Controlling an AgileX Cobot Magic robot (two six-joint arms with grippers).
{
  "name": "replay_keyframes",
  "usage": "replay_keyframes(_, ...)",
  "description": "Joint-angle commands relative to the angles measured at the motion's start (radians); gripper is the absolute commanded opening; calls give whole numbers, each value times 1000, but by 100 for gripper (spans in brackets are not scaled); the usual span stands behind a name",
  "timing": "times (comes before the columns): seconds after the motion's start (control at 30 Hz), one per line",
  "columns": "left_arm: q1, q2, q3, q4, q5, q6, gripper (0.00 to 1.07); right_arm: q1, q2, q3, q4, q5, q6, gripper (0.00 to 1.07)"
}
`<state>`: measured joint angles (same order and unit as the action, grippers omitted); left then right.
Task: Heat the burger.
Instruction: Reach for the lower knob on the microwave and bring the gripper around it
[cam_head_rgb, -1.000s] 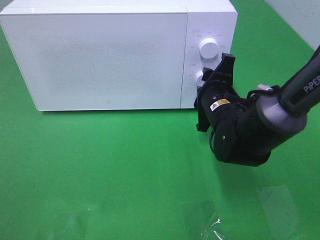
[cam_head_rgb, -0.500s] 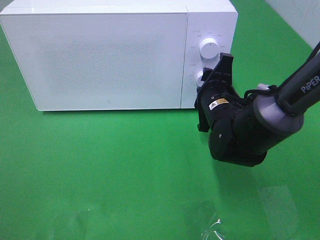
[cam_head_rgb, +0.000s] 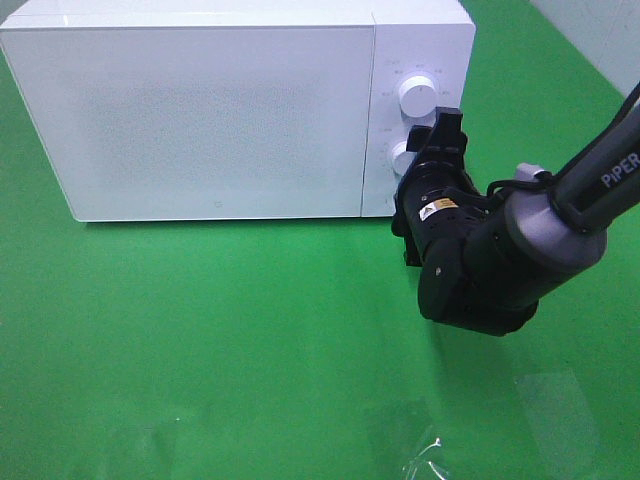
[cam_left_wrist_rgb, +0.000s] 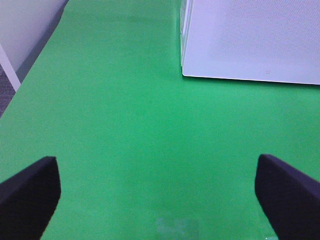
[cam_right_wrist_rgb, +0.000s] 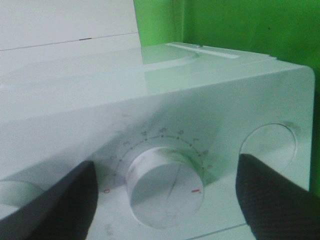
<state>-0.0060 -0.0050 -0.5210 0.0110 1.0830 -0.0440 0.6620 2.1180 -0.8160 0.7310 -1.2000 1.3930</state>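
Burger: not in view; I cannot tell whether it sits behind the shut door of the microwave (cam_head_rgb: 215, 120).
Right end effector (cam_right_wrist_rgb: 162, 192): spread, its fingers flanking the lower dial (cam_head_rgb: 399, 156) without touching it.
Left end effector (cam_left_wrist_rgb: 160, 200): spread wide, empty, over the worktop (cam_left_wrist_rgb: 125, 125) in front of the microwave.
Key relation: the lower of the 2 dials lies straight ahead between the right fingers, so the right arm is nearer.

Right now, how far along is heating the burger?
The microwave door is shut and no burger shows, so it is probably inside. The right gripper stands open around the lower knob, touching nothing. Whether the knob is set, I cannot tell; heating is left.
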Motion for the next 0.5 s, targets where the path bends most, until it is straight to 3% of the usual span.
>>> replay_keyframes(0.03,2,-17,4,-4,-14,-1,98,-10,-17,-10,-44,-153,-19,76)
replay_keyframes(0.5,2,-17,4,-4,-14,-1,98,-10,-152,164,-143,36,-102,76)
